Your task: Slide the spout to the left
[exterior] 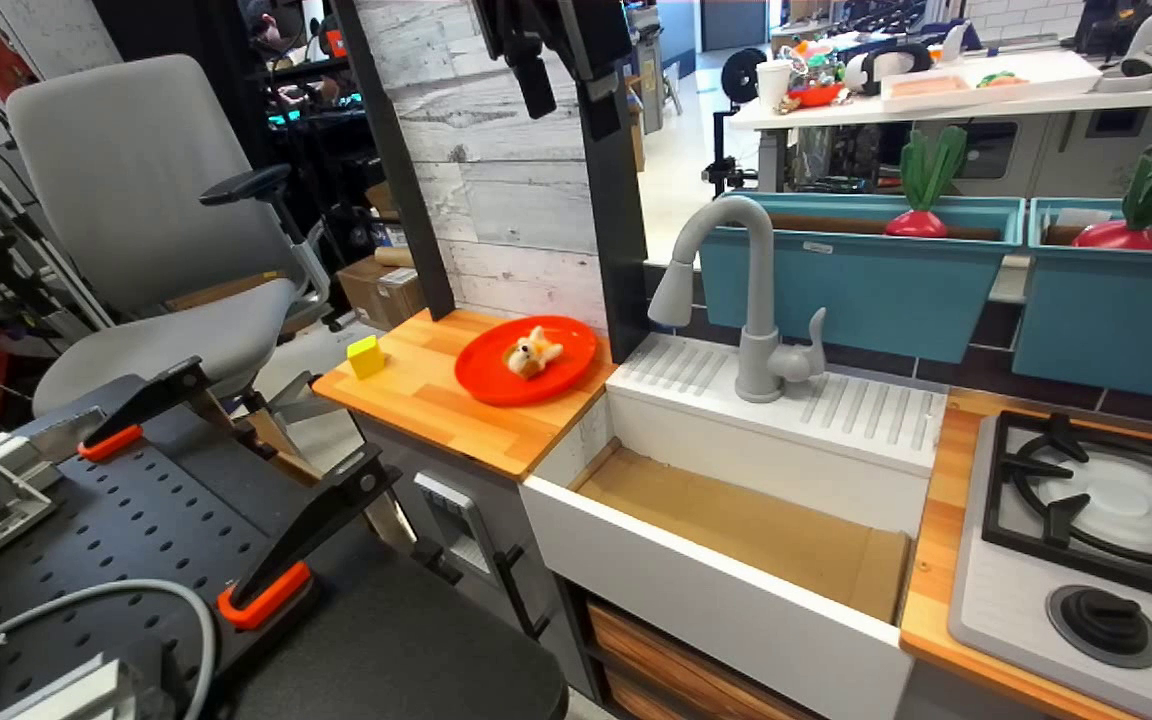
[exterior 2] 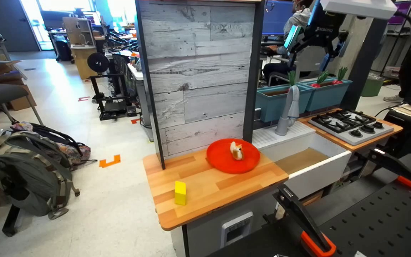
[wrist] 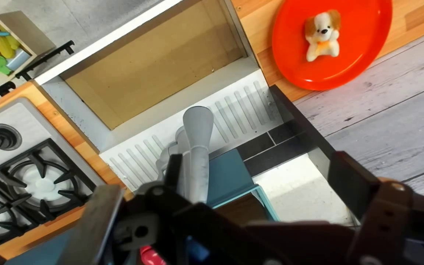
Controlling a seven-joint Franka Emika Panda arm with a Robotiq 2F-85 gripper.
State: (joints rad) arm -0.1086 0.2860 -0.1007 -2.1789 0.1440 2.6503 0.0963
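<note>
The grey gooseneck spout rises from its thick base at the back of the white sink. Its nozzle hangs to the left of the base in that exterior view. The spout also shows in an exterior view and in the wrist view, where its nozzle points toward the basin. My gripper is open and empty, high above the counter and apart from the spout. It also shows in an exterior view. In the wrist view the fingers are wide apart, and the left finger overlaps part of the faucet.
A red plate with a toy dog and a yellow block are on the wooden counter. Blue planters stand behind the faucet. A dark post and wood-look panel rise beside the sink. A stove is on the right.
</note>
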